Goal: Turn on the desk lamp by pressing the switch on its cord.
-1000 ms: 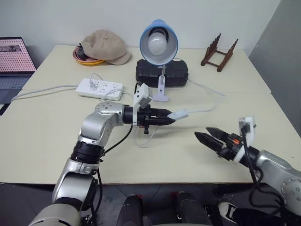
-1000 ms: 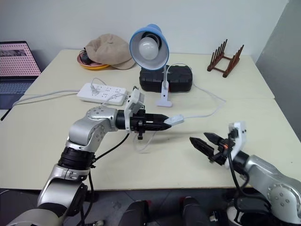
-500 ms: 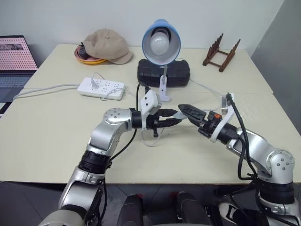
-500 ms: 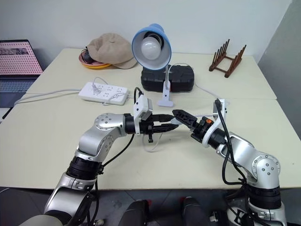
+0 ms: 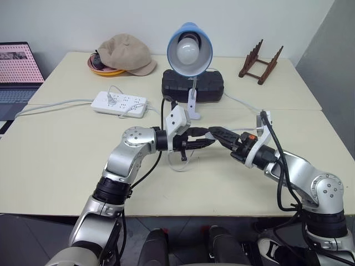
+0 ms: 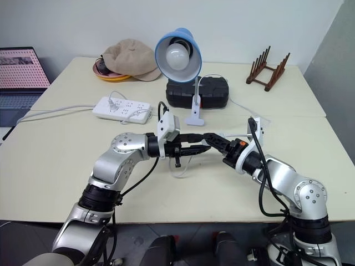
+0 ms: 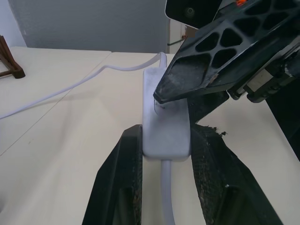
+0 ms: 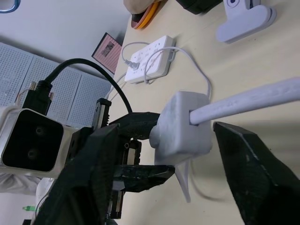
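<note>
Unlabelled switch (image 7: 165, 123) in left end effector (image 7: 164, 154)

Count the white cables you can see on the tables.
2: the lamp cord runs right from the held switch; the power strip's cable runs left. More may be hidden.

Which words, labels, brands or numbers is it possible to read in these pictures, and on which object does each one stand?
No text can be read.
The laptop screen shows a pink pattern, too small to read.
The switch, power strip and desk lamp show no print.
</note>
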You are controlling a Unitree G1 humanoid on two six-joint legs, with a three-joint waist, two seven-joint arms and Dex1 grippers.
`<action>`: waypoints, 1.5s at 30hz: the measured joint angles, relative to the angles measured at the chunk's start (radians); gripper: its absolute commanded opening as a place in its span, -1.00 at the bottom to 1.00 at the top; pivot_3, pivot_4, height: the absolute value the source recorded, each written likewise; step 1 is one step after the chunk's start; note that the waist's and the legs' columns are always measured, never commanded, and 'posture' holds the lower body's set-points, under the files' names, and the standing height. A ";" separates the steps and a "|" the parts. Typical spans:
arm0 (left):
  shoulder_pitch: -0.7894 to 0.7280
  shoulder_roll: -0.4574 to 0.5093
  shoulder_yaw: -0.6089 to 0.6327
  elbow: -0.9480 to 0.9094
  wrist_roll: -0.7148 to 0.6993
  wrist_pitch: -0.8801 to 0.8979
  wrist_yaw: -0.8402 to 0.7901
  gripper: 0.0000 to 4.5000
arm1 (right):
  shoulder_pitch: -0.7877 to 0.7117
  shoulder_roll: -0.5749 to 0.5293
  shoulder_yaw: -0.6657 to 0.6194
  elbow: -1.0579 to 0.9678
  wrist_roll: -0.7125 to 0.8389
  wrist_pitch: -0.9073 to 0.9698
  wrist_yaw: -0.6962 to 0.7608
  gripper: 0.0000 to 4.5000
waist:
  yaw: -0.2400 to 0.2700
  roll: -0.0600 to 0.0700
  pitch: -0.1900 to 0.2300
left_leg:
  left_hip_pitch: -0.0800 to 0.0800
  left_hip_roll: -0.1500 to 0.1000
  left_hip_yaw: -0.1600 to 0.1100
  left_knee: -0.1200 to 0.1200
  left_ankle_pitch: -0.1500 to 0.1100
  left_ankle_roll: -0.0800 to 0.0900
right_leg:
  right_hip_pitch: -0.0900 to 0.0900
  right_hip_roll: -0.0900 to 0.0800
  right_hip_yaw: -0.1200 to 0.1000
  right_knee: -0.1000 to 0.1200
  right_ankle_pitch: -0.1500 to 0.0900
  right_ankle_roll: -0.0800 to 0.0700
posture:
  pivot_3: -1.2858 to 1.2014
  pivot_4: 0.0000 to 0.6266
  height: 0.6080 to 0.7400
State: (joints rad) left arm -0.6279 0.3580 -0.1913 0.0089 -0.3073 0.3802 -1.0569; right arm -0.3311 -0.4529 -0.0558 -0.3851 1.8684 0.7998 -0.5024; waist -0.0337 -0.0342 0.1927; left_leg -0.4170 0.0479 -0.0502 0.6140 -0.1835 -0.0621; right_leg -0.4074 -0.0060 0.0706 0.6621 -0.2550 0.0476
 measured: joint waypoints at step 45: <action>-0.014 -0.003 -0.039 0.041 0.012 -0.013 -0.002 -0.51 | -0.003 -0.096 0.057 -0.024 -0.147 0.034 0.048 0.23 | 0.000 0.000 0.000 | -0.001 0.000 0.000 -0.001 0.000 0.000 | -0.001 0.000 0.000 -0.002 0.000 -0.001 | 0.03 -0.52 1.00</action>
State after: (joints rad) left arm -0.6417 0.3545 -0.2305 0.0501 -0.2956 0.3676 -1.0584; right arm -0.3337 -0.5489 0.0017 -0.4092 1.7214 0.8339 -0.4543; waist -0.0333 -0.0343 0.1927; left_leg -0.4179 0.0479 -0.0502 0.6132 -0.1835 -0.0620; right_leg -0.4080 -0.0060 0.0707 0.6604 -0.2554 0.0470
